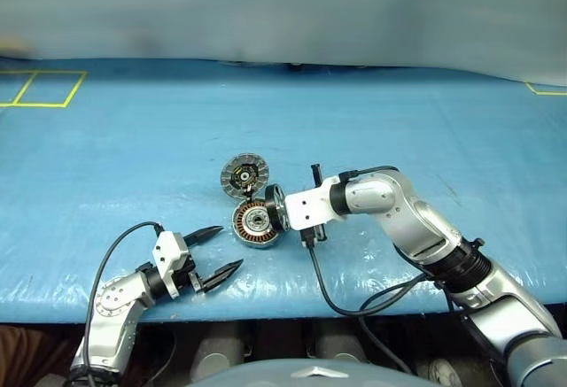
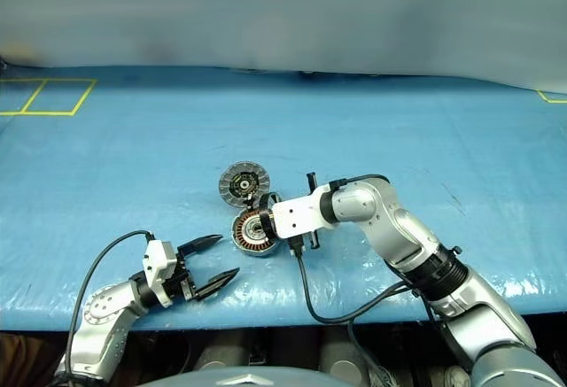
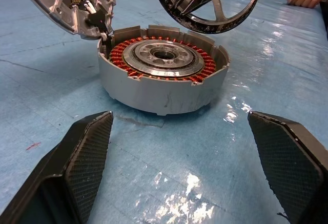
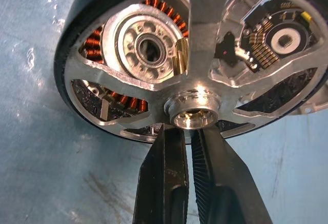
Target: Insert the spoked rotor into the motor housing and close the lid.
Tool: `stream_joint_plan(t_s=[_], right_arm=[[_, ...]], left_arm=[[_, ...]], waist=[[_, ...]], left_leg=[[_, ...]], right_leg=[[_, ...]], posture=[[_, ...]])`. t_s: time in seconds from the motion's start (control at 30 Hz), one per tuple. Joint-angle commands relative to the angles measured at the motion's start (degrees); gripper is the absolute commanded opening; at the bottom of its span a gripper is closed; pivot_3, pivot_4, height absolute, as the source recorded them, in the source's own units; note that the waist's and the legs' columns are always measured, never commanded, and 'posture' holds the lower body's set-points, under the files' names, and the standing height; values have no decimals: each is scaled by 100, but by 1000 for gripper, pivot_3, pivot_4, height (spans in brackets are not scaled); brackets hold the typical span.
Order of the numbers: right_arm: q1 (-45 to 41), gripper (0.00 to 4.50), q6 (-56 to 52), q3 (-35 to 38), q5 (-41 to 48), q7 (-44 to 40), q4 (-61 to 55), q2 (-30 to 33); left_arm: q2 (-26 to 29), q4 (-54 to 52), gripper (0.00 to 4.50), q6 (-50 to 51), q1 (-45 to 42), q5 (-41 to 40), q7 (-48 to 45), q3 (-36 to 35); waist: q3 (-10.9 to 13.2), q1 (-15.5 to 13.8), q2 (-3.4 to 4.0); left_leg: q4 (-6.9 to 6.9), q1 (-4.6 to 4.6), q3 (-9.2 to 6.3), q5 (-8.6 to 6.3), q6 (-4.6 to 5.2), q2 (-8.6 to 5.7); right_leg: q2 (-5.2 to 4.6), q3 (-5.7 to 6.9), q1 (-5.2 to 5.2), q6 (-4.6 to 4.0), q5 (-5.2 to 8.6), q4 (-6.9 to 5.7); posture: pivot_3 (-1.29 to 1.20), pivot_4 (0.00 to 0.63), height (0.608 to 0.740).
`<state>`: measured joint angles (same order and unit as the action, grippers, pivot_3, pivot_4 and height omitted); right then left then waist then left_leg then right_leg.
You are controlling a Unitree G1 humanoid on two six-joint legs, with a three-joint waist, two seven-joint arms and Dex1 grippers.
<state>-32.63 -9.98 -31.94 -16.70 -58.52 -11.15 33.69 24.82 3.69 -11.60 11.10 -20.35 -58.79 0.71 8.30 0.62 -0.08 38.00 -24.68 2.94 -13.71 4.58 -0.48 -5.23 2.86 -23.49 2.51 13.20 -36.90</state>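
The spoked rotor hangs tilted on edge just above the motor housing, over the rim on the side nearest the right arm, with its hub pinched between the near-shut fingers of the right gripper. Through the spoke gaps the housing's copper windings and pale centre show below, so the two are close but not yet lined up or seated. The lid lies open just beyond the housing, touching or hinged at its far rim, inner face up. The left gripper waits near the housing on its left, jaws spread wide and empty. The insertion step seems to be in hand: next the rotor needs levelling flat, its hub centring over the housing's bore, then lowering straight in before release.
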Motion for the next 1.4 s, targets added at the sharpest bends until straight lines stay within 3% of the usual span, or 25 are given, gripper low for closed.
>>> stream_joint_plan(t_s=[0.03,1.4], right_arm=[[-112,18,59,118,-20,-29,-134,-44],[-259,18,200,-134,-555,-247,265,-319]], left_arm=[[-30,-16,4500,-81,0,-9,-8,26],[-53,42,4500,-233,55,48,130,55]], waist=[[0,-5,0],[0,1,0]], left_leg=[[0,0,0,0,0,0],[-1,0,0,-5,-10,-1]], right_leg=[[0,0,0,0,0,0],[-3,1,0,0,0,0]], posture=[[0,150,740],[0,150,740]])
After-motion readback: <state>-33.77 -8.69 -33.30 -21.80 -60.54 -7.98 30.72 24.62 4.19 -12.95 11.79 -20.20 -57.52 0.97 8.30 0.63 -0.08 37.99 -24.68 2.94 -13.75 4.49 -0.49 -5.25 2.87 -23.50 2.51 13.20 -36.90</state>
